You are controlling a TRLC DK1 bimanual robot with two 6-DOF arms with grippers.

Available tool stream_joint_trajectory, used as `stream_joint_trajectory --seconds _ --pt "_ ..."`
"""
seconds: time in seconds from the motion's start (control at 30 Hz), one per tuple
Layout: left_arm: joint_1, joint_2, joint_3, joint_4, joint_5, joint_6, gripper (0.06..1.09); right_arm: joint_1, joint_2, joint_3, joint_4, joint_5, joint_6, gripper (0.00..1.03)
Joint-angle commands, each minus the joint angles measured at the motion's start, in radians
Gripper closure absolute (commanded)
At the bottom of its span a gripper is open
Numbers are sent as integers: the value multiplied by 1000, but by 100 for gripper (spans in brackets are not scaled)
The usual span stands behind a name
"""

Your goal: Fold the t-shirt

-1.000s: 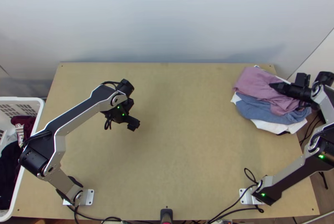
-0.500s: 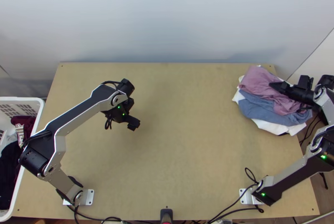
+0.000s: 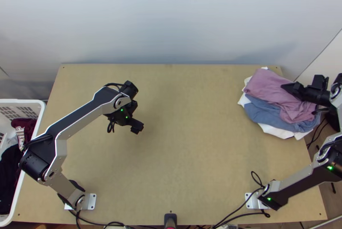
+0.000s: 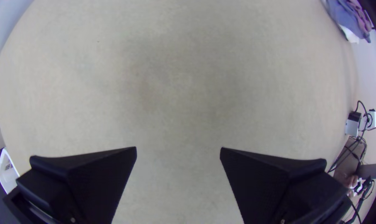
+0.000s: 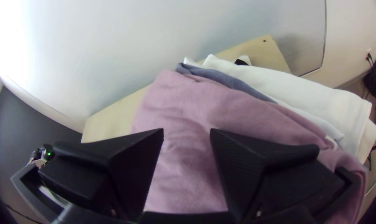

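A pinkish-purple shirt (image 3: 273, 90) lies roughly folded on top of a pile at the table's back right, over a blue garment (image 3: 267, 113) and white ones. My right gripper (image 3: 285, 87) is above the pile's right part; in the right wrist view the same gripper (image 5: 187, 132) stands open, with the pink cloth (image 5: 183, 108) beyond its parted fingers. My left gripper (image 3: 137, 127) hangs over the table's left half. From the left wrist, this gripper (image 4: 178, 149) is open with bare wood between its fingers.
At the left edge a white basket (image 3: 39, 120) holds dark clothes (image 3: 10, 160). The table (image 3: 192, 143) is bare across its middle. Cables (image 3: 239, 209) run along its near edge, and a wall rises behind it.
My right gripper has drawn a little to the right. The pile's pink and blue cloth has shifted slightly to the right and lies a bit smoother. The left arm has kept still.
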Motion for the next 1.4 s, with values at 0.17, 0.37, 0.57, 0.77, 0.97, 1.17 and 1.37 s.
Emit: stream_joint_trajectory --seconds 0.17,0.37,0.57,0.77,0.97,1.17,1.37 --pt "-3 -18 -7 -2 -2 -1 11 13 -40 49 -99 -9 -45 3" --pt "-10 -27 -6 -4 -2 -11 11 -4 -135 107 -183 -11 -45 3" --pt "-13 -46 -24 4 -2 -13 11 -7 -252 100 -248 -9 -44 3" --pt "-19 -58 -65 31 -2 -13 11 -53 -275 34 -252 -9 -73 38" --pt "-23 -73 -104 51 -2 -18 11 -56 -244 48 -257 -9 -67 4" --pt "-30 -126 -148 100 -39 -44 11 -33 -362 -51 -251 41 -74 4" --pt "-22 -233 -263 267 -192 -82 11 -24 -620 -359 -1 221 -54 4"
